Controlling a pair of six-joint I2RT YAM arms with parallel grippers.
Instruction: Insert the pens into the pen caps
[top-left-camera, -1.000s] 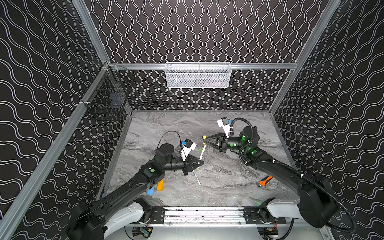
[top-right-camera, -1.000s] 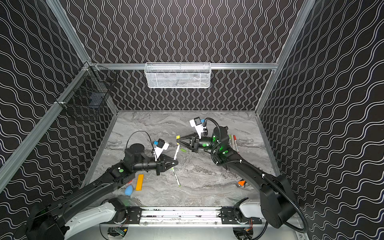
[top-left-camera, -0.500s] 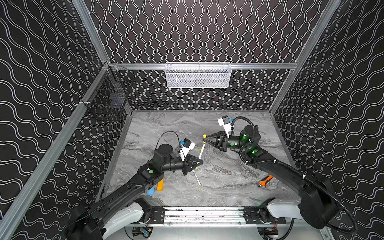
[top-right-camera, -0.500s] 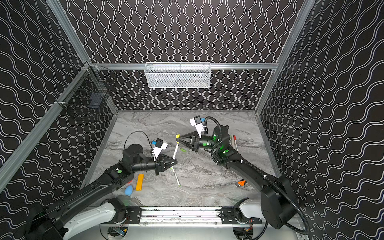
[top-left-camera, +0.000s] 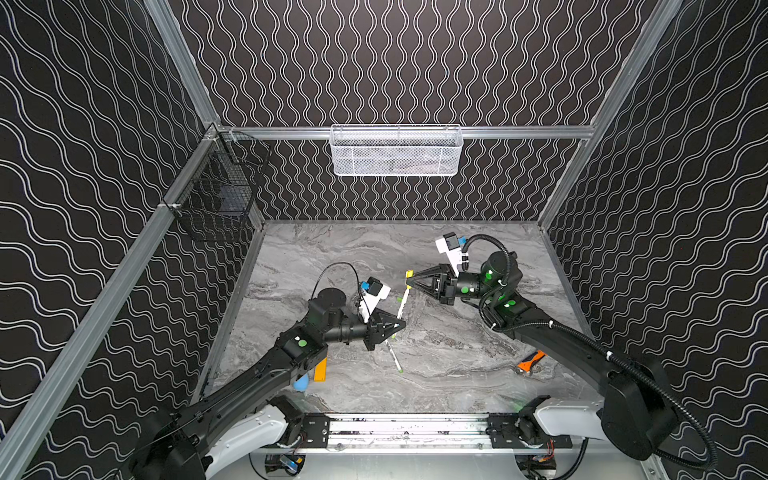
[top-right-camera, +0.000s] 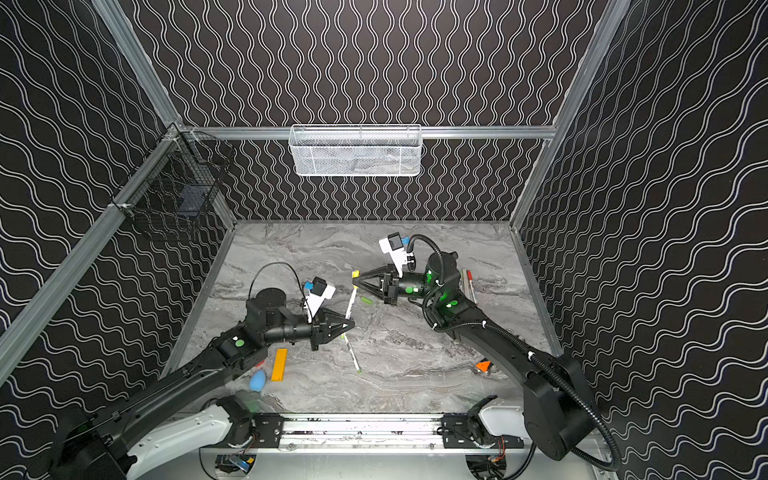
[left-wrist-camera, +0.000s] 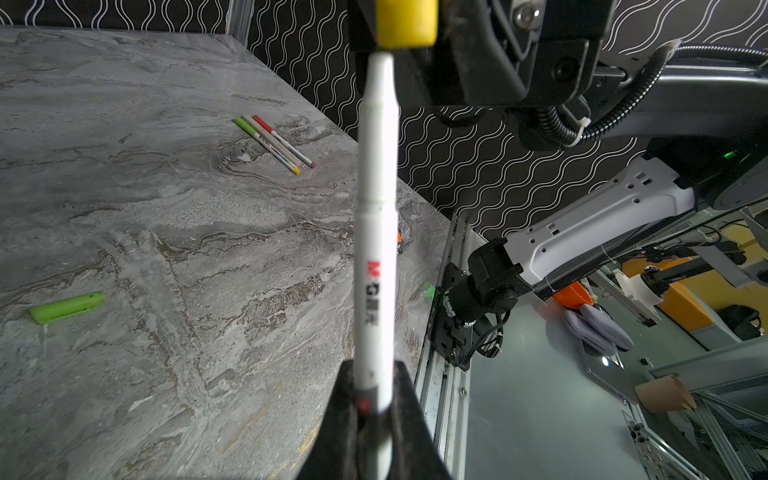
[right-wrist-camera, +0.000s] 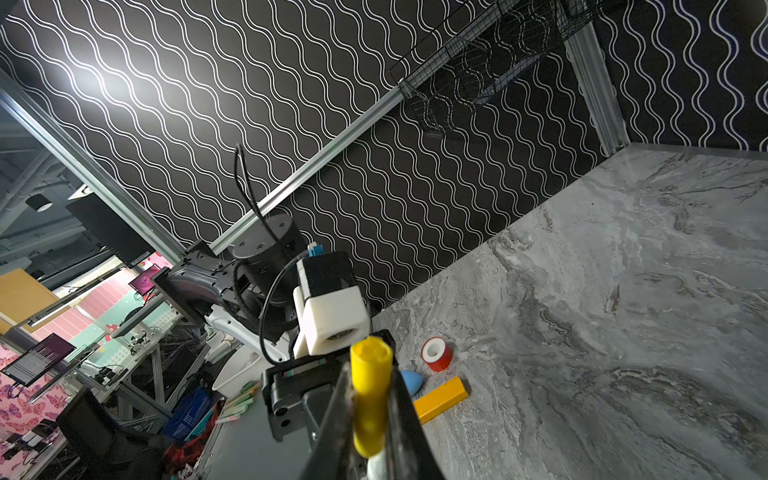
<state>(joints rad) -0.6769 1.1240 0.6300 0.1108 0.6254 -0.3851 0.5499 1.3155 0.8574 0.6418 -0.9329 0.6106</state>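
While I compare this with a second ago, almost nothing shifts: my left fingers (left-wrist-camera: 343, 415) pinch the white pen (left-wrist-camera: 376, 232) low on its barrel, and its tapered tip meets the mouth of the yellow cap (left-wrist-camera: 406, 20), which my right fingers (right-wrist-camera: 332, 419) pinch just beyond. I judge the seating push remains undone. Farther off, a green cap (left-wrist-camera: 66, 307) and three pens (left-wrist-camera: 274, 143) lie on the counter (left-wrist-camera: 208, 249).
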